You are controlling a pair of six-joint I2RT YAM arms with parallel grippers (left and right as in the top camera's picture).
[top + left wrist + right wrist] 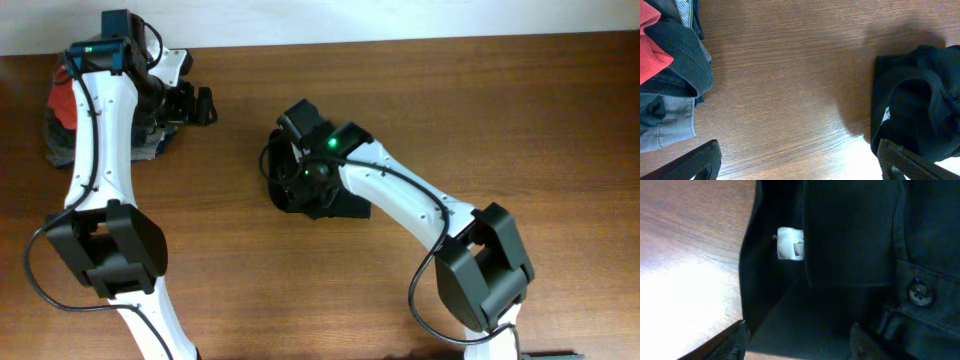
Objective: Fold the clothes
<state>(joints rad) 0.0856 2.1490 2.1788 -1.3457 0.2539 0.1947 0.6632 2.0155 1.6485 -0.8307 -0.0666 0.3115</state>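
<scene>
The clothes, a black garment point(345, 207), lie crumpled in a heap near the table's middle. The right wrist view shows the dark fabric point(850, 240) close up, with a small white label point(790, 244) and a button point(916, 292). My right gripper point(283, 175) is just above the heap, open, its two fingers apart with black fabric point(797, 342) beneath them. My left gripper point(207, 106) hangs wide open above bare wood point(800, 162), to the left of the black garment point(920, 100) and holding nothing.
A pile of other garments point(55, 135) sits at the table's far left, with a red one point(652, 40) on top and grey and dark ones point(675, 120) beneath. Bare wooden table point(500, 110) stretches to the right and along the front.
</scene>
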